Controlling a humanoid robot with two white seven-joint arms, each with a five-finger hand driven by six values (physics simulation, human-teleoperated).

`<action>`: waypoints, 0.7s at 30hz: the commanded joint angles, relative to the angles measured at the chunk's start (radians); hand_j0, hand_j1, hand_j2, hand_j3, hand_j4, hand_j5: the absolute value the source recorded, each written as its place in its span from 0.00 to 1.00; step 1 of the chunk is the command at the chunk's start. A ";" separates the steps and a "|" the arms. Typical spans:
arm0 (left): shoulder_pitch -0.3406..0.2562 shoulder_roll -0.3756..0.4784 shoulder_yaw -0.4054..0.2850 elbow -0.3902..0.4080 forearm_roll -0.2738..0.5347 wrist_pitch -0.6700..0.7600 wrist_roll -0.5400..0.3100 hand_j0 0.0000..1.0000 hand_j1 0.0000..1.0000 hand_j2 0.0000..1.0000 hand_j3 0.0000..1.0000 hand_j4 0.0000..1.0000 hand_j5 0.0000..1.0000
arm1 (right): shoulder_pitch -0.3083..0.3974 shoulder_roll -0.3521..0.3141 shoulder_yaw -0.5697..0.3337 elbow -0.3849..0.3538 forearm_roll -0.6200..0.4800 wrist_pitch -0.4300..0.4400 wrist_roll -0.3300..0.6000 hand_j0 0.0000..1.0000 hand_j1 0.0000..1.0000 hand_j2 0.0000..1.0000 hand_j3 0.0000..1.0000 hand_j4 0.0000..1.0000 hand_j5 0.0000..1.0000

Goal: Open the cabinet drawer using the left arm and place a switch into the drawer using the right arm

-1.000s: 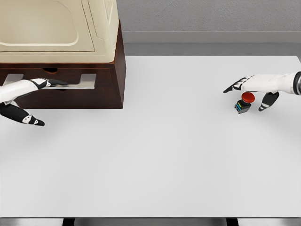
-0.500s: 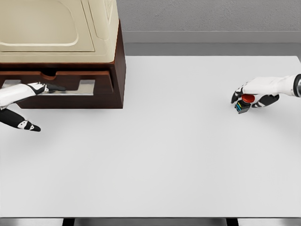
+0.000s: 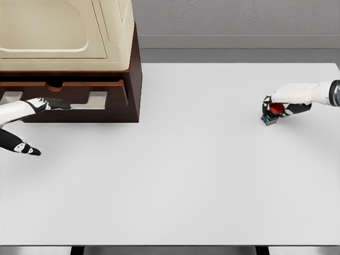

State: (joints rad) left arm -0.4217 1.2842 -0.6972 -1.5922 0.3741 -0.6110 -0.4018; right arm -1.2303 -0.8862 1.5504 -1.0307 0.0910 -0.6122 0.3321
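White table (image 3: 175, 180) carries a brown cabinet (image 3: 135, 79) at far left, its cream top (image 3: 64, 32) overhanging the partly open drawer (image 3: 101, 93). Left hand (image 3: 24, 114) hooks the metal handle (image 3: 87, 104). Right hand (image 3: 281, 103) clasps the red-capped switch (image 3: 273, 112) at far right, well apart.

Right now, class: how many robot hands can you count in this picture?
2. The left hand is at the drawer handle on the far left; the right hand is closed around the red-topped switch on the right.
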 commanded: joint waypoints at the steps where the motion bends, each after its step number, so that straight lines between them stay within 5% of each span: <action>1: 0.001 0.012 0.004 -0.003 -0.001 0.000 -0.006 1.00 1.00 1.00 1.00 1.00 1.00 | 0.000 -0.002 -0.007 -0.026 -0.005 0.001 -0.001 0.50 0.50 0.50 0.50 0.50 0.50; 21: 0.038 0.113 0.005 -0.055 0.052 0.000 -0.005 1.00 1.00 1.00 1.00 1.00 1.00 | -0.032 0.004 -0.036 -0.152 -0.020 0.001 -0.011 0.50 0.50 0.50 0.50 0.50 0.50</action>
State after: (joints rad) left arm -0.3835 1.3798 -0.6940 -1.6428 0.4213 -0.6141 -0.4087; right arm -1.2625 -0.8821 1.5270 -1.1721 0.0783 -0.6126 0.3234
